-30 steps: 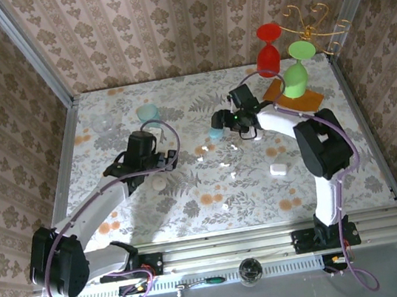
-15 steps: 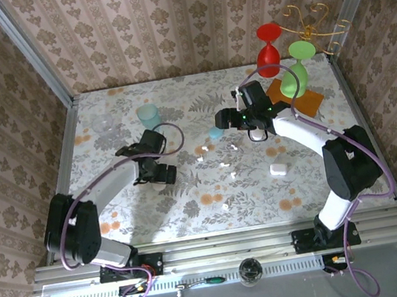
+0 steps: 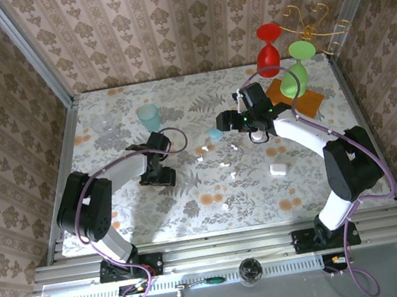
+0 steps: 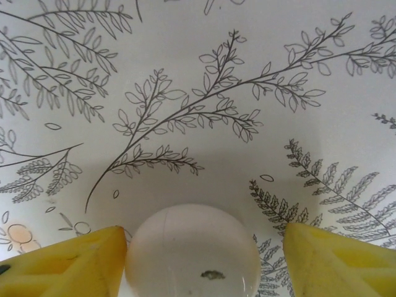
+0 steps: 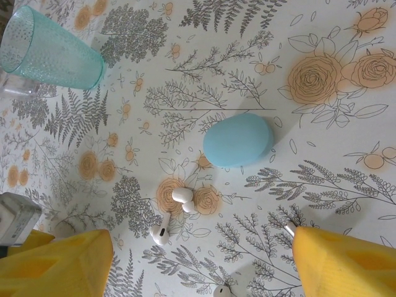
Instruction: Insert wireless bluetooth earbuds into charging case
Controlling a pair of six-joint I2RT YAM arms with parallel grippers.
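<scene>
Left claw (image 4: 204, 230): open, straddling the cream case (image 4: 193, 250) on the left side of the table (image 4: 198, 74). The left pad (image 4: 74, 263) touches the shell or sits just beside it. The right pad (image 4: 337, 260) is apart from it, with a clear gap. No grip yet.

Right claw (image 5: 201, 247): open wide, nothing between the pads, hovering over mid-table.

Earbuds (image 5: 182, 195): two lie touching each other just beside the blue case (image 5: 238, 140), with a stemmed bud (image 5: 159, 235) close by. In the top view more white bits are scattered between the blue case and the white case (image 3: 279, 169). All are well apart from the cream case.

Risks as I see them:
- I'm off-centre on the cream case. If the pads come in like this, one side lands first and shoves it right. The shell is smooth and round, so it could slide or squirt out toward the far side.
- The cream case looks shut, with a faint seam on the shell. A squeeze across the seam would pin the lid. I can't tell where the hinge is.
- The buds are tiny next to my pads. With the touching two, I could catch both or flick one away, and a pad could bump the blue case.
- Bud to cream case is a long carry for a small slick part, so a drop is likely.
- The teal cup (image 5: 49, 49) stands far-left of the right claw, and a wide swing could tip it.
</scene>
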